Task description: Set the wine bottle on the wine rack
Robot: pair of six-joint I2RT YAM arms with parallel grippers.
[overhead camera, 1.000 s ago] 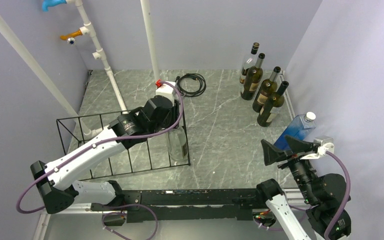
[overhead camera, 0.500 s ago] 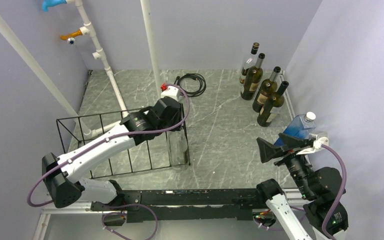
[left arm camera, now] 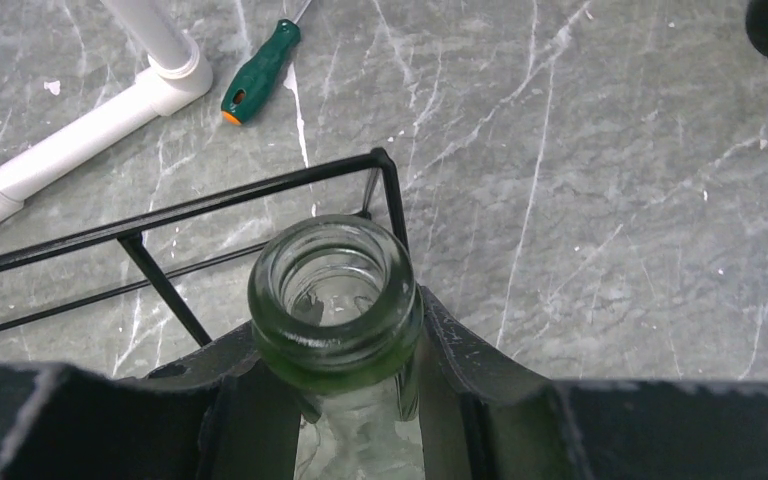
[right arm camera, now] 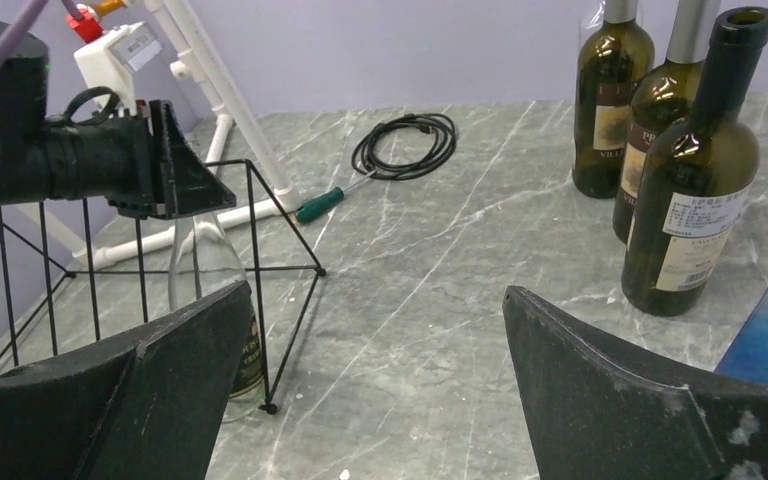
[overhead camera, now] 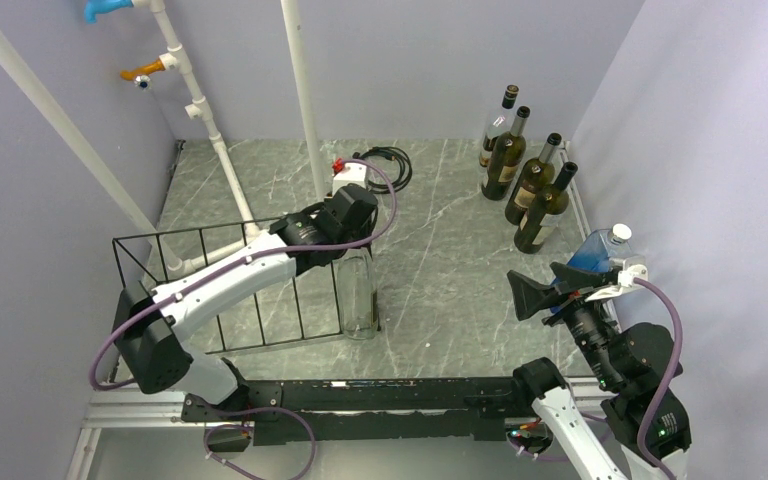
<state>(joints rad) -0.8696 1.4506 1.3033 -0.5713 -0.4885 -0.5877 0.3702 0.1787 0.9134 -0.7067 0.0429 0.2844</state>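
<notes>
The left end effector [left arm camera: 345, 370] clenched the neck of the upright clear glass wine bottle [left arm camera: 335, 295] at the right end of the black wire-grid wine rack [overhead camera: 160, 236]. Only the wrist views showed a green-handled screwdriver [left arm camera: 260, 72] behind the rack. Farther right, the right end effector [right arm camera: 378, 295] gaped empty.

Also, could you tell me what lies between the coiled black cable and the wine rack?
A green-handled screwdriver lies between the cable and the wine rack, seen in the right wrist view.
</notes>
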